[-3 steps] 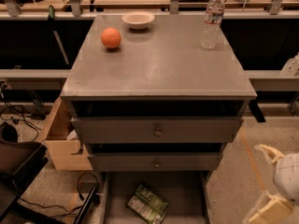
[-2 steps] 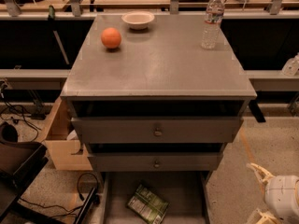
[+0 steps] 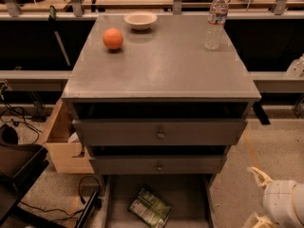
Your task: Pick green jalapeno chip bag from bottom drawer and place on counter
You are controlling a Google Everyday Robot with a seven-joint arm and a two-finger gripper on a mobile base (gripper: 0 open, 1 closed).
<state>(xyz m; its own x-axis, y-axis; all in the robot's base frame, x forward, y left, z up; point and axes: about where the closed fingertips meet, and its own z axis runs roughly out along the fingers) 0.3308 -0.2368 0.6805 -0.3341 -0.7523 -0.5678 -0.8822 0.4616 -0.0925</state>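
The green jalapeno chip bag [image 3: 150, 207] lies flat and slightly askew on the floor of the pulled-out bottom drawer [image 3: 187, 201], at the lower middle of the view. The counter [image 3: 161, 65] is the grey top of the cabinet above it. My gripper [image 3: 254, 197] is at the lower right, outside the drawer's right wall and level with it. Its pale fingers [image 3: 259, 175] point left, spread apart and empty. The gripper is well to the right of the bag and not touching it.
On the counter stand an orange ball [image 3: 113, 38], a white bowl [image 3: 140, 20] and a water bottle [image 3: 215, 20] along the far side. Two knobbed drawers [image 3: 159, 133] sit above the bottom one. A cardboard box [image 3: 61, 141] and cables lie left of the cabinet.
My gripper has dropped lower at the right of the cabinet and edged a little left. The bag, drawers and counter objects have not moved.
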